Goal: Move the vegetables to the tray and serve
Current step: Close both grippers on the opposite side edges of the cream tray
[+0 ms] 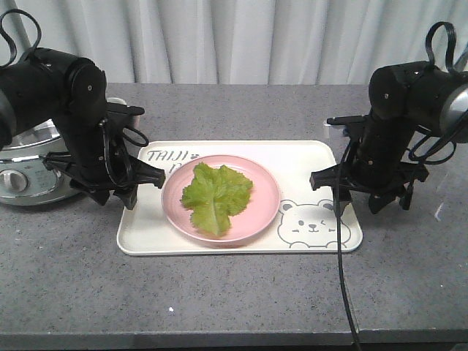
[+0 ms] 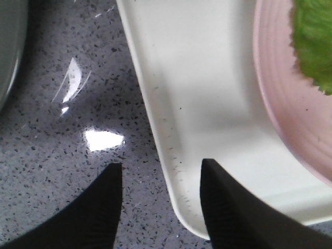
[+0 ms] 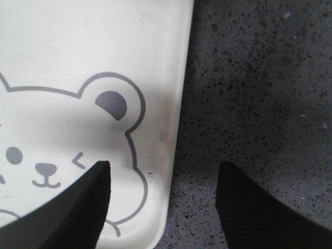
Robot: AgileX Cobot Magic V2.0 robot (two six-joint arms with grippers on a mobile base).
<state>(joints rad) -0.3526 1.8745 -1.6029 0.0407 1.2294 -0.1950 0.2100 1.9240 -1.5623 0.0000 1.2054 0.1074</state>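
**Lettuce on the pink plate, both hands open at the tray's short ends**

Nearest the lower edge of the front view lies bare grey speckled desk (image 1: pixel 219 292); a black cable (image 1: pixel 342 292) runs down across it at lower right. Beyond that, in the middle of the frame, sits the cream tray (image 1: pixel 307 157), its winking bear face (image 1: pixel 314 223) at the near right corner; a round pink plate (image 1: pixel 259 191) stands on the tray, partly covering the grey lettering (image 1: pixel 164 155); the green, ruffled lettuce leaf (image 1: pixel 214 194) lies flat in the plate.

The left hand (image 2: pixel 158 174) is at the tray's left end, jaws wide apart and holding nothing; one finger is over the desk, the other over the tray, with the rim between them. The right hand (image 3: pixel 163 171) is the same at the right end, spread wide and empty, straddling the rim by the bear; whether either hand touches the tray I cannot tell.

Farther back at the left edge stands a silver cooker (image 1: pixel 25 168); behind everything hangs a pale curtain (image 1: pixel 234 40).
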